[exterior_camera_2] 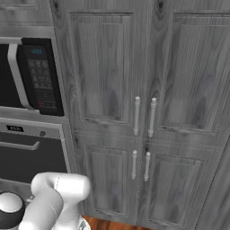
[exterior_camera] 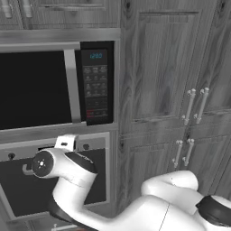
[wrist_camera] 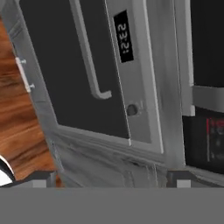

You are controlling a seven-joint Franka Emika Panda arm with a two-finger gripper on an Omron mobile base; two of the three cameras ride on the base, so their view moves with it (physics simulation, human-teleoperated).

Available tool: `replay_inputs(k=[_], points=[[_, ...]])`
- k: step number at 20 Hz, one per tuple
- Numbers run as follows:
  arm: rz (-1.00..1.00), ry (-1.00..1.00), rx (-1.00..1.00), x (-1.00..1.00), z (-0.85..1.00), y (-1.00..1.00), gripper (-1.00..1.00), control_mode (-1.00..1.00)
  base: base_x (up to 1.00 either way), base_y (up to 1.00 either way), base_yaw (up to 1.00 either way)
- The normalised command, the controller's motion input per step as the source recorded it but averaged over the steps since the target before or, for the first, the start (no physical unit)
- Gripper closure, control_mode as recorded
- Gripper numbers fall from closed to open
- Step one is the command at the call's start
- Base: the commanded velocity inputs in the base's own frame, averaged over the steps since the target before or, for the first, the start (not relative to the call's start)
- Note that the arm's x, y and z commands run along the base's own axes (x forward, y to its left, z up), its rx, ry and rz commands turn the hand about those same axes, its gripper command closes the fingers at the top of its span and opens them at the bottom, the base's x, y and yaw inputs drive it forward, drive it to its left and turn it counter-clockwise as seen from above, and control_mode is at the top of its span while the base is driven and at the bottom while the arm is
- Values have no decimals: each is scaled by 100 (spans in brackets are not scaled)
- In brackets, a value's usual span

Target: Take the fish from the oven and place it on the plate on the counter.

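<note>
Since the oven [exterior_camera: 54, 180] door is shut, we judge the task barely begun: open, grab fish, plate it. Left base: arm fronts oven, under microwave [exterior_camera: 54, 85]. Right base: oven [exterior_camera_2: 31, 152] beside cabinets [exterior_camera_2: 143, 117]. Hand: handle [wrist_camera: 89, 57] ahead of jaws; gripper [wrist_camera: 109, 180] tips apart, empty.

Kitchen interior. A built-in oven [exterior_camera: 54, 180] is sitting below a microwave [exterior_camera: 56, 85] in a wall of grey wood cabinets [exterior_camera_2: 143, 112] with paired bar handles; wood flooring [wrist_camera: 17, 127] is showing beneath.
</note>
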Motion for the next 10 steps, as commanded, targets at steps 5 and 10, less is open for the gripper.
replay_inputs(k=[5, 10], points=[[20, -1, -12, 0, -54, 32, -100, -100, 0, 0, 0], [21, -5, 0, 16, -68, 30, -100, -100, 0, 0, 0]])
